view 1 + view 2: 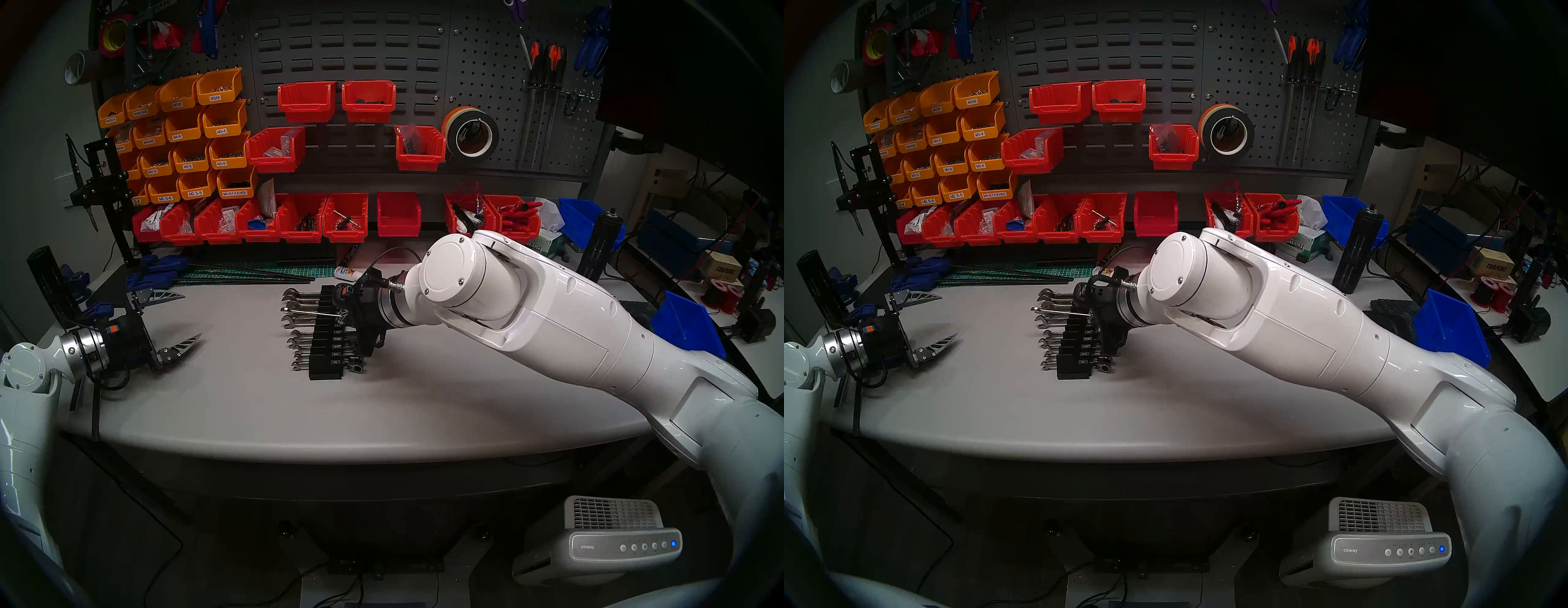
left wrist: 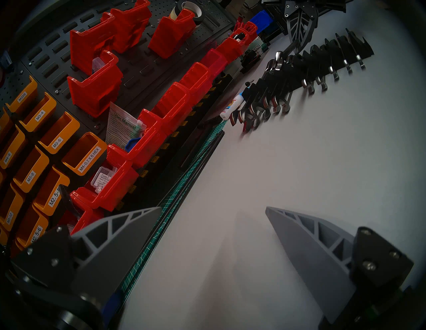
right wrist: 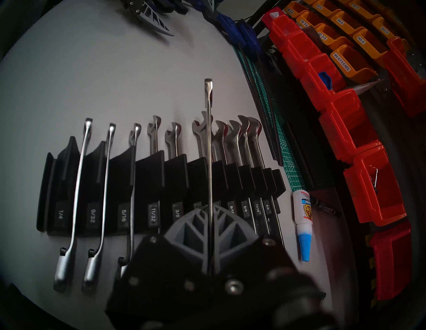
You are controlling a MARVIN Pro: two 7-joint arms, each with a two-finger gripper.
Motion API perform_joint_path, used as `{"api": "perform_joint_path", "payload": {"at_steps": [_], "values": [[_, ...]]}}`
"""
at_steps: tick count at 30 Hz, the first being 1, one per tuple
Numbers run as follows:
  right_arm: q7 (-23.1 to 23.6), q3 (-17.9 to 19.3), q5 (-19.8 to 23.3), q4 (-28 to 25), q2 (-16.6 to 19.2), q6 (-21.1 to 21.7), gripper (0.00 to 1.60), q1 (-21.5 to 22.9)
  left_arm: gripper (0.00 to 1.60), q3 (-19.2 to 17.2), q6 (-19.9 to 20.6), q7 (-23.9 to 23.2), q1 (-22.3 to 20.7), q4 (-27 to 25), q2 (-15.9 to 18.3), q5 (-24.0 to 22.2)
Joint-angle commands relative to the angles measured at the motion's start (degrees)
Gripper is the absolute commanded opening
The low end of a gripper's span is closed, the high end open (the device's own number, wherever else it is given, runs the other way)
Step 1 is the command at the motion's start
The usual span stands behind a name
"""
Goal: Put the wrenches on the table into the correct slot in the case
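My right tool (image 3: 211, 230) pinches one shiny wrench (image 3: 208, 142) tight. It sticks straight up the middle of the frame, over the black case (image 3: 149, 168) on the grey surface (image 3: 92, 80). My left tool (image 1: 178, 322) is spread wide, far left.

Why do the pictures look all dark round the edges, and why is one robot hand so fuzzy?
Both head views bend the table edge and go black at the corners: a fisheye lens. In the right wrist view the right gripper is close, dim and soft, while the wrench it grips shines. In the left wrist view the left gripper casts faint shadows.
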Motion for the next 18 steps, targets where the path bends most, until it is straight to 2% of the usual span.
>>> {"api": "perform_joint_path", "payload": {"at_steps": [1,18], "values": [[-0.99,1.36,-0.19,-0.01,-0.44,0.12,0.00,0.87,1.60,-0.93,0.15,0.23,-1.00,-0.70,0.63,-0.75],[0.00,0.65,0.00,2.04,-0.54,-0.89,0.00,0.85,1.60,-0.94,0.16,0.23,-1.00,-0.70,0.63,-0.76]]}}
